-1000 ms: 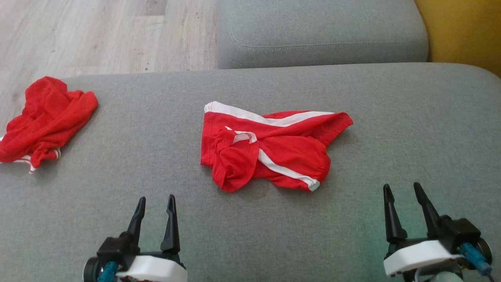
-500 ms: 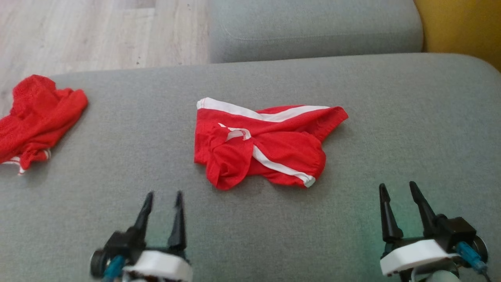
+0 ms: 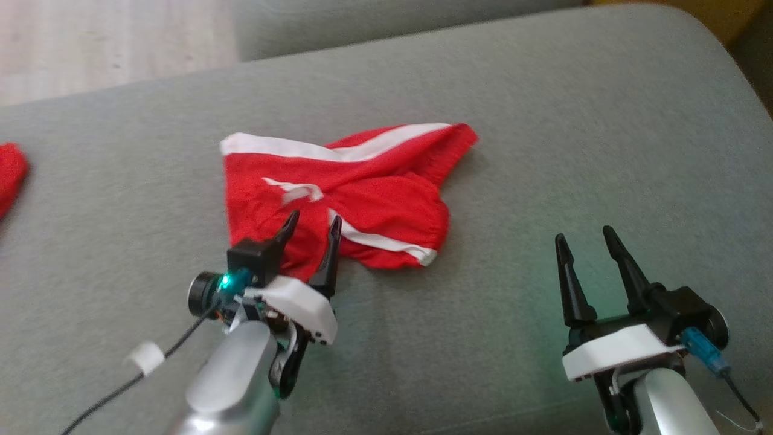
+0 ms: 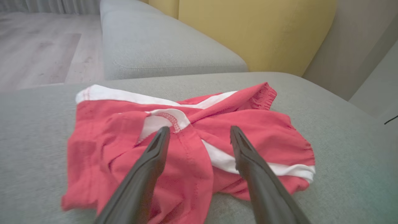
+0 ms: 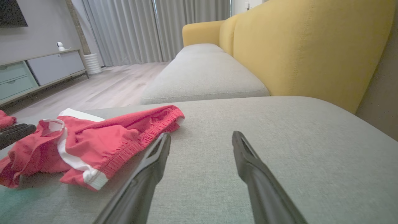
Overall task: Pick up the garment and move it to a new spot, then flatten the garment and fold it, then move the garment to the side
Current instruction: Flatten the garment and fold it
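Soft, even daylight is filling every view; motion blur is softening the head view, while a faint green glow is tinting the cushion.

Right hand low over a grey sofa seat cushion, red shorts toward the view's left.

Two dark fingers spread well apart, bare cushion fabric between them. Shorts crumpled on the same cushion, white side stripes and a gathered waistband showing, waistband end just beside the nearer fingertip; contact impossible to judge. At the far left edge, dark fingertips of the left hand at the shorts' rim, and a scrap of another red garment behind. Beyond: a second grey seat cushion, yellow sofa backrest, pale wooden floor, grey curtains, a low cabinet with a small white camera on top.
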Tool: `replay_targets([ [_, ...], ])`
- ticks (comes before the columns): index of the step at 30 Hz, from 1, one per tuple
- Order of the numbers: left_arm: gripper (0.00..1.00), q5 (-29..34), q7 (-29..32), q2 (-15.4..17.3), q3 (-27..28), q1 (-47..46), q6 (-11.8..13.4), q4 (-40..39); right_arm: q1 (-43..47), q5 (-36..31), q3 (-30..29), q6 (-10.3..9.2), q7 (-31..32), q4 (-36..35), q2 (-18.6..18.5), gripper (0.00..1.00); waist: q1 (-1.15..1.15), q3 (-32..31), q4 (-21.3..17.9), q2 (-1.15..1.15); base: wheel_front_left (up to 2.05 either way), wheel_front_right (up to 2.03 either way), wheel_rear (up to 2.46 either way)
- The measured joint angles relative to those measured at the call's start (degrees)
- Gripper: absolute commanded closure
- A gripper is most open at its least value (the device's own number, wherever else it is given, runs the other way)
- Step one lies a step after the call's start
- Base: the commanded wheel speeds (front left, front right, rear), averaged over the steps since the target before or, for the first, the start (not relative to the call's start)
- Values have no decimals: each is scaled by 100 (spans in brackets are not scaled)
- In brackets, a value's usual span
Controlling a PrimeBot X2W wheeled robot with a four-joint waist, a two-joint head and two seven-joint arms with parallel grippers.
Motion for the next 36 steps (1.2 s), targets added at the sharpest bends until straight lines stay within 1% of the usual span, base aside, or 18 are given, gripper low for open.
replay_targets([
  [4,0,-172,43,-20,-91,-365,98,508,-17,35,21,0,-13,10,-1,0,0,172,-263,0,0,0,0],
  [8,0,-272,14,-27,-77,-630,341,1009,-18,49,40,0,-13,13,0,0,0,284,-464,0,0,0,0],
  [11,0,-308,-124,-32,-25,-774,479,1277,-19,70,42,0,-13,14,0,0,0,316,-555,0,0,0,0],
  [15,1,-425,-303,-40,102,-927,546,1503,-19,90,38,0,-13,12,0,0,-1,310,-577,0,0,0,0],
  [16,8,-463,-346,-40,134,-946,549,1527,-19,90,34,0,-13,12,0,0,-1,306,-574,0,0,0,0],
  [18,29,-548,-414,-44,170,-972,584,1589,-18,90,30,0,-13,11,0,0,-1,299,-564,0,0,0,0],
  [19,54,-561,-421,-51,190,-988,606,1638,-18,90,26,0,-13,9,0,0,-1,297,-555,0,0,0,0],
  [20,61,-571,-423,-52,204,-1011,621,1692,-18,90,26,0,-13,8,0,0,-1,298,-547,0,0,0,0],
  [21,71,-571,-459,-52,219,-1022,624,1726,-18,90,27,0,-13,8,0,0,-1,300,-542,0,0,0,0],
  [22,83,-581,-471,-52,227,-1032,624,1766,-18,90,31,0,-13,8,0,0,-1,303,-538,0,0,0,0],
  [23,99,-587,-471,-54,227,-1043,623,1816,-19,91,31,0,-13,7,0,0,-1,306,-535,0,0,0,0],
  [26,100,-615,-511,-55,207,-1072,584,1920,-19,91,32,0,-13,5,0,0,-1,316,-523,0,0,0,0],
  [31,100,-779,-513,-58,11,-1210,490,2025,-27,91,78,0,-13,8,0,0,-1,321,-544,0,0,0,0],
  [36,100,-870,-573,-67,-111,-1316,486,1876,-64,90,11,0,-13,9,0,0,-1,272,-524,0,0,0,0],
])
